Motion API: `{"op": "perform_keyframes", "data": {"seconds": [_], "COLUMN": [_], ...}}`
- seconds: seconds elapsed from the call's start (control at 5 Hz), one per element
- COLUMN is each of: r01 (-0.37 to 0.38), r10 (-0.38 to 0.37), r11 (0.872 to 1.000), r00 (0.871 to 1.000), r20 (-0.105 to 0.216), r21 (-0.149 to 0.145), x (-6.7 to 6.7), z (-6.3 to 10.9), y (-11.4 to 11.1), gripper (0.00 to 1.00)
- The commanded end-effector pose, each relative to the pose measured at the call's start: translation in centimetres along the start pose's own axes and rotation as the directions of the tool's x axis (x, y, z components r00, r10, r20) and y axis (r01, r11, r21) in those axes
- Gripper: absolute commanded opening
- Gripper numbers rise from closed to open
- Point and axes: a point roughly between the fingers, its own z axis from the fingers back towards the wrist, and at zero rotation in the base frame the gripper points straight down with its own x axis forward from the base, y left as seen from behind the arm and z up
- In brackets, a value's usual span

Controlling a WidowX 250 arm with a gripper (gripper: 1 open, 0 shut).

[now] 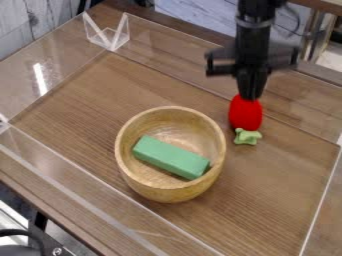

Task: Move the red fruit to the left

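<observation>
The red fruit stands on the wooden table to the right of the bowl, with its pale green leafy cap at the bottom, against the tabletop. My gripper points nearly straight down above it. Its black fingers are drawn together on the fruit's upper tip. The black arm rises from there to the top edge of the picture. The fruit's top is partly hidden by the fingers.
A round wooden bowl holding a green rectangular block sits left of the fruit. Clear acrylic walls border the table, and a clear folded stand is at the back left. Bare wood lies behind the bowl.
</observation>
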Motion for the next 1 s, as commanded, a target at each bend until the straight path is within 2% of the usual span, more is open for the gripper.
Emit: {"op": "perform_keyframes", "data": {"seconds": [0.0, 0.2, 0.4, 0.6, 0.8], "r01": [-0.035, -0.063, -0.082, -0.113, -0.134], "r10": [0.042, 0.068, 0.085, 0.113, 0.133], "r11": [0.996, 0.996, 0.996, 0.994, 0.991], "r00": [0.996, 0.994, 0.993, 0.991, 0.989], "r20": [0.084, 0.084, 0.078, 0.072, 0.068], "r21": [-0.082, -0.067, -0.04, -0.014, 0.013], "x": [2.1, 1.4, 0.3, -0.7, -1.4], "z": [5.5, 4.8, 3.8, 2.7, 1.1], "y": [0.3, 0.2, 0.1, -0.3, -0.5], "gripper": [0.0, 0.0, 0.0, 1.0, 1.0]}}
